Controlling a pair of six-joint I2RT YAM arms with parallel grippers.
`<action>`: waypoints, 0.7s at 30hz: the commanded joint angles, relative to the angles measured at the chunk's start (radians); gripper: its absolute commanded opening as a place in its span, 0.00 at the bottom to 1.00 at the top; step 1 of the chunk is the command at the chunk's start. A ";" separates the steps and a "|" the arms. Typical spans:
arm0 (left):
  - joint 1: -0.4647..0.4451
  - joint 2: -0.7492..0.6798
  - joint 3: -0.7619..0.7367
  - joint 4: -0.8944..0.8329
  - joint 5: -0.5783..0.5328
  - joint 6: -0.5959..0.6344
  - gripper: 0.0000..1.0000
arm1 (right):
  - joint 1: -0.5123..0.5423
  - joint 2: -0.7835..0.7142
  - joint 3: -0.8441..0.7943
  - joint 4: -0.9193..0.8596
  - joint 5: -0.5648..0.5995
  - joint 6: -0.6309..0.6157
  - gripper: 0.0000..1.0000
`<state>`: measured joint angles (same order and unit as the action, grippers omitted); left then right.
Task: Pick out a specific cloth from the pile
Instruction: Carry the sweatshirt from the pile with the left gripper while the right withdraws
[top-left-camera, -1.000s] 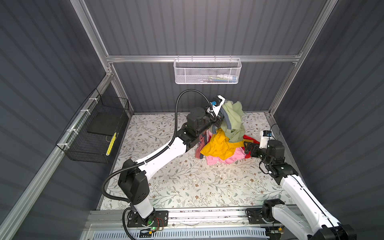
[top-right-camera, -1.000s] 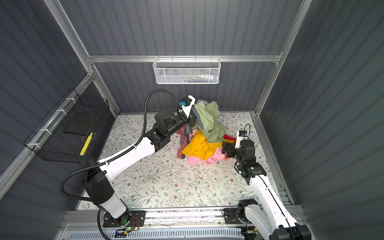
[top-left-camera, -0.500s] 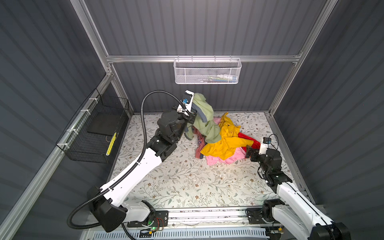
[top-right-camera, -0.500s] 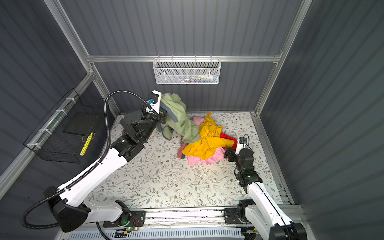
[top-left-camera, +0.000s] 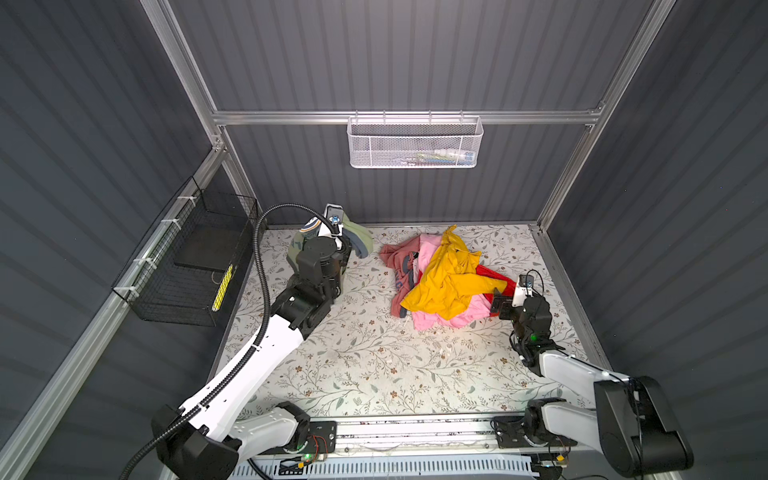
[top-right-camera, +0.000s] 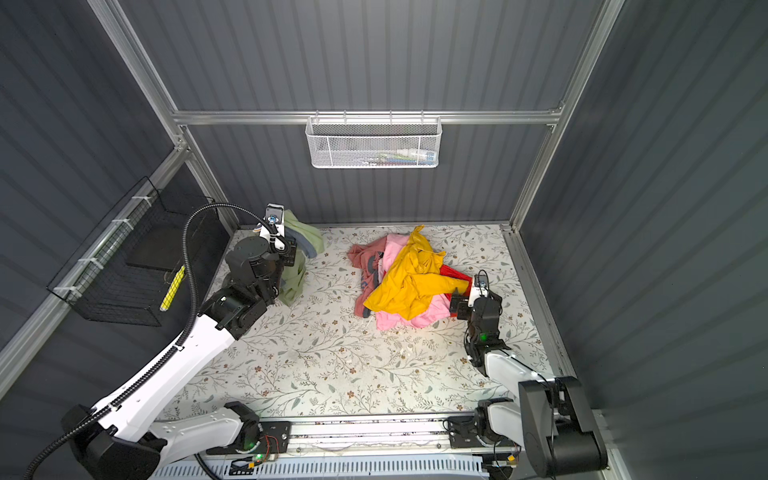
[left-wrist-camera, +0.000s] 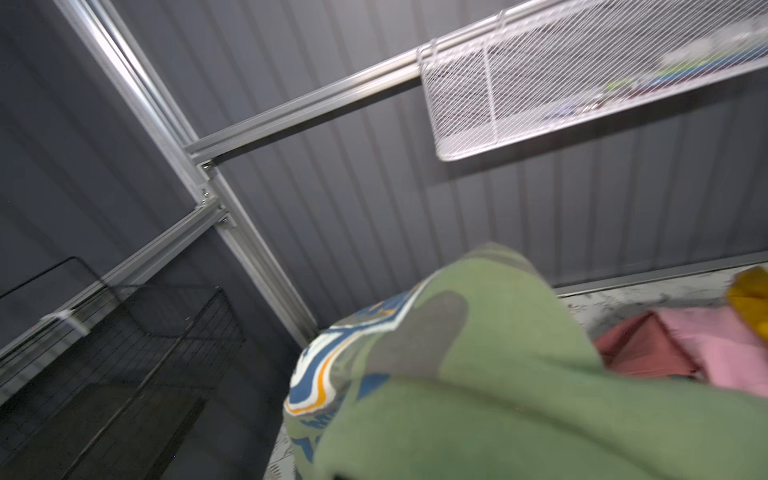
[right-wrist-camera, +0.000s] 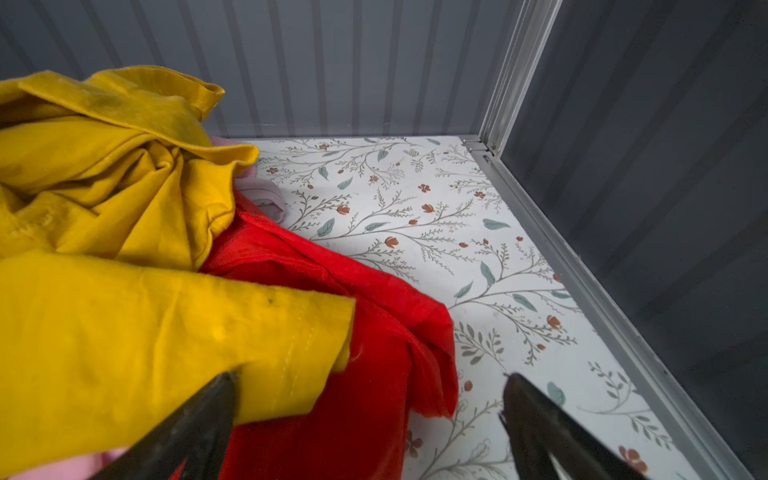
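Observation:
The cloth (top-left-camera: 360, 237) (top-right-camera: 296, 277), olive green with dark grey trim and a blue-and-white print, hangs off my left gripper (top-left-camera: 341, 246) (top-right-camera: 287, 248) at the table's far left corner, apart from the pile. It fills much of the lower half of the left wrist view, where the cloth (left-wrist-camera: 498, 374) hides the fingers; the gripper is shut on it. The pile (top-left-camera: 446, 279) (top-right-camera: 409, 280) lies right of centre with a mustard-yellow garment (right-wrist-camera: 124, 291) on top, over pink, dusty rose and red. My right gripper (top-left-camera: 498, 305) (top-right-camera: 457, 308) (right-wrist-camera: 370, 395) stands open at the pile's right edge, over the red garment (right-wrist-camera: 332, 395).
A white mesh basket (top-left-camera: 415, 143) hangs on the back wall. A black wire basket (top-left-camera: 195, 266) is fixed to the left wall, close to my left arm. The floral table (top-left-camera: 374, 365) is bounded by aluminium rails (right-wrist-camera: 582, 257) and grey walls.
My left arm has swung left and carried the olive-green cloth off the pile to the far left corner. The yellow garment still lies on the pile. My right gripper stays open beside it.

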<state>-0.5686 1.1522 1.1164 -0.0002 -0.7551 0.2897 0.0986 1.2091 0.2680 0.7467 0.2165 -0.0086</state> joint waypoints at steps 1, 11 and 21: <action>0.019 -0.014 -0.048 0.031 -0.130 0.066 0.00 | -0.001 0.018 -0.027 0.147 -0.008 -0.035 0.99; 0.029 0.071 -0.123 -0.003 -0.084 0.000 0.00 | -0.003 0.099 -0.026 0.252 -0.073 -0.076 0.99; 0.032 0.045 -0.194 -0.113 0.071 -0.305 0.00 | -0.020 0.166 -0.016 0.308 -0.057 -0.064 0.99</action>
<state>-0.5415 1.2282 0.9463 -0.0792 -0.7414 0.1177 0.0902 1.3682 0.2489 1.0031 0.1608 -0.0757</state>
